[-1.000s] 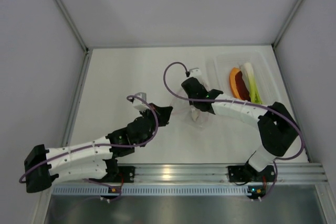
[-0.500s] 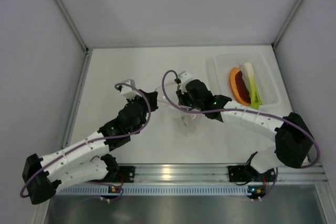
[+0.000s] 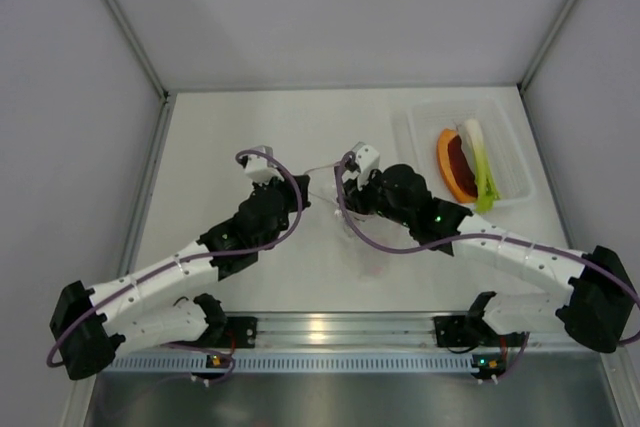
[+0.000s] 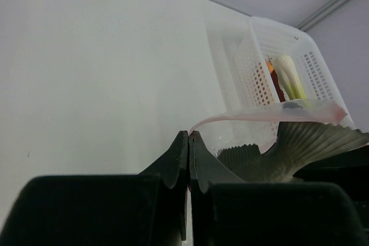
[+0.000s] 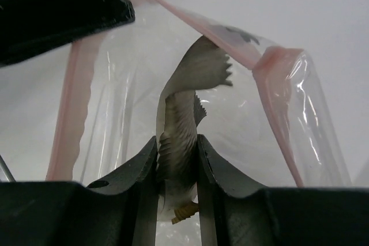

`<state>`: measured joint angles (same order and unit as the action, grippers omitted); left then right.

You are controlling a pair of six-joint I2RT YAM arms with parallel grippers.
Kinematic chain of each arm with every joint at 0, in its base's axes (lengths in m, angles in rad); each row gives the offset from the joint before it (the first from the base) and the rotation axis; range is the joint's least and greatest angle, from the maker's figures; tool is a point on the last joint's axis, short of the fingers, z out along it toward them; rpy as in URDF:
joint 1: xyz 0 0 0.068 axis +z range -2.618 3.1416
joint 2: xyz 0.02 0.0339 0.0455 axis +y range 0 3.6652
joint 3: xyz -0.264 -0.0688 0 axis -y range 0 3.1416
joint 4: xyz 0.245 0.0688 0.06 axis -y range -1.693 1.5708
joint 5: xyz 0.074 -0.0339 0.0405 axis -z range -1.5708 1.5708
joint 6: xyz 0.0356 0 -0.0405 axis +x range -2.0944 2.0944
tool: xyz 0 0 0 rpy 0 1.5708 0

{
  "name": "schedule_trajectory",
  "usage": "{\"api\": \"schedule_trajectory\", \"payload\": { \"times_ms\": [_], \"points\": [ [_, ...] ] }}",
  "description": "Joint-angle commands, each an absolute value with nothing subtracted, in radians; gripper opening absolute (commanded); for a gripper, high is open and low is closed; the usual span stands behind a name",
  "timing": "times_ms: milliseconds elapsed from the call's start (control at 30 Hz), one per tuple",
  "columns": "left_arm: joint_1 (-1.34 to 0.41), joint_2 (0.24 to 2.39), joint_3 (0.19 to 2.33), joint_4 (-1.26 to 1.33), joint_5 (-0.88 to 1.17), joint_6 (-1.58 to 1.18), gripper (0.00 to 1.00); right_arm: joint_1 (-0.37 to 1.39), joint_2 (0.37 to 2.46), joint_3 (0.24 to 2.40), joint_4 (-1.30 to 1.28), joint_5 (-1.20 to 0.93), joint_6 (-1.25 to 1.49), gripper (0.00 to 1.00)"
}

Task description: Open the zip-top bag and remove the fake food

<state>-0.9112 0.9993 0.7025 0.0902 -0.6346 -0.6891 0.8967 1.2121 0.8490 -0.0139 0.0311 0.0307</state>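
Observation:
The zip-top bag (image 3: 368, 243) is clear with a pink zip strip and hangs between my two grippers in the middle of the table. My left gripper (image 3: 304, 191) is shut on the bag's pink edge (image 4: 230, 120); its jaws (image 4: 189, 135) are pressed together. My right gripper (image 3: 352, 199) reaches into the bag's open mouth (image 5: 259, 113) and is shut (image 5: 177, 140) on the silver-grey fish (image 5: 183, 108), whose tail fin points up. The fish tail also shows in the left wrist view (image 4: 302, 142). The orange slice (image 3: 445, 162), dark red slice (image 3: 458, 161) and leek stalk (image 3: 481, 162) lie in the tray.
A rigid clear tray (image 3: 422, 129) stands at the back right; it also shows in the left wrist view (image 4: 253, 44). The left gripper's black body (image 5: 57, 10) sits close at the upper left of the right wrist view. Grey walls enclose the table on three sides.
The right arm has stretched out low to the right while its gripper stayed at the bag. The left gripper shifted back and slightly left. The bag moved slightly left.

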Motion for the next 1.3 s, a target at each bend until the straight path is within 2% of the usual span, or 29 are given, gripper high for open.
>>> {"api": "schedule_trajectory", "payload": {
  "times_ms": [0,167,267,367,667,800,867,933,1033,1133,1267],
  "points": [
    [-0.9,1.006,0.704,0.104,-0.611,-0.684,0.0,0.904,1.157,0.856,0.146,0.006,0.009,0.0],
    [-0.9,1.028,0.713,0.135,-0.523,-0.649,0.0,0.9,1.129,0.848,0.254,-0.026,-0.025,0.0],
    [-0.9,1.038,0.721,0.132,-0.535,-0.64,0.0,0.894,1.121,0.864,0.275,-0.173,-0.073,0.0],
    [-0.899,1.049,0.735,0.098,-0.57,-0.638,0.0,0.894,1.1,0.859,0.314,-0.212,-0.09,0.0],
    [-0.877,1.048,0.73,0.037,-0.606,-0.65,0.0,0.893,0.977,0.789,0.514,0.041,-0.019,0.0],
    [-0.854,1.029,0.736,0.015,-0.6,-0.641,0.0,0.89,0.917,0.686,0.78,0.214,0.06,0.0],
    [-0.838,1.011,0.741,0.006,-0.595,-0.635,0.0,0.887,0.913,0.606,1.001,0.305,0.074,0.0],
    [-0.824,0.997,0.745,0.003,-0.595,-0.63,0.0,0.885,0.937,0.534,1.239,0.36,0.09,0.0],
    [-0.815,0.971,0.756,0.003,-0.594,-0.615,0.0,0.882,0.998,0.483,1.466,0.445,0.136,0.0],
    [-0.815,0.962,0.768,-0.028,-0.578,-0.589,0.0,0.877,1.023,0.515,1.441,0.454,0.189,0.0],
    [-0.813,0.985,0.794,-0.014,-0.421,-0.542,0.0,0.877,1.06,0.587,1.302,0.44,0.253,0.0]
  ]
}}
